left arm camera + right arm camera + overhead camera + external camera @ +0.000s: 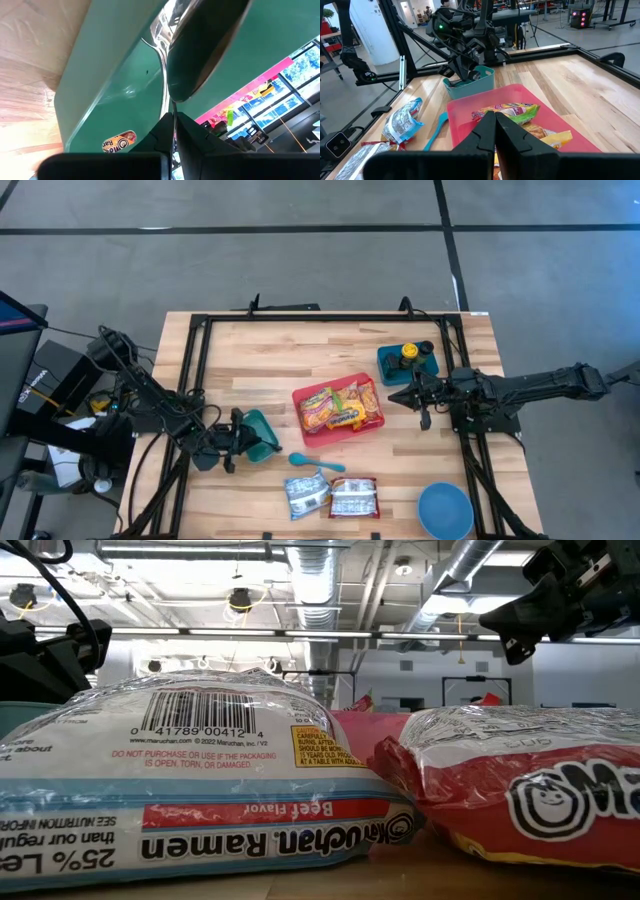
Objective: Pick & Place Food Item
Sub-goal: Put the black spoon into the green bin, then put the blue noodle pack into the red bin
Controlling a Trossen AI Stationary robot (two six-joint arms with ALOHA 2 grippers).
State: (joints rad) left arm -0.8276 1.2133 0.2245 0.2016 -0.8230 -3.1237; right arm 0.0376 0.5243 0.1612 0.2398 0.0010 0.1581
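My left pincer (232, 442) reaches low, clamped on a spoon's handle over the teal bin, my right pincer (417, 392) hovers pressed together beside the red tray (305, 399) on the wooden bench (300, 350).

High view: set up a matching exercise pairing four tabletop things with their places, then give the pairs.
Things:
1. red plastic tray
2. round blue bowl
3. light blue plastic spoon
4. left pincer

Places:
A. near the table's front right corner
B. at the small teal bin's rim, shut
C. mid-table, holding snack packets
D. between the tray and two ramen packs

Pairs: 1-C, 2-A, 3-D, 4-B
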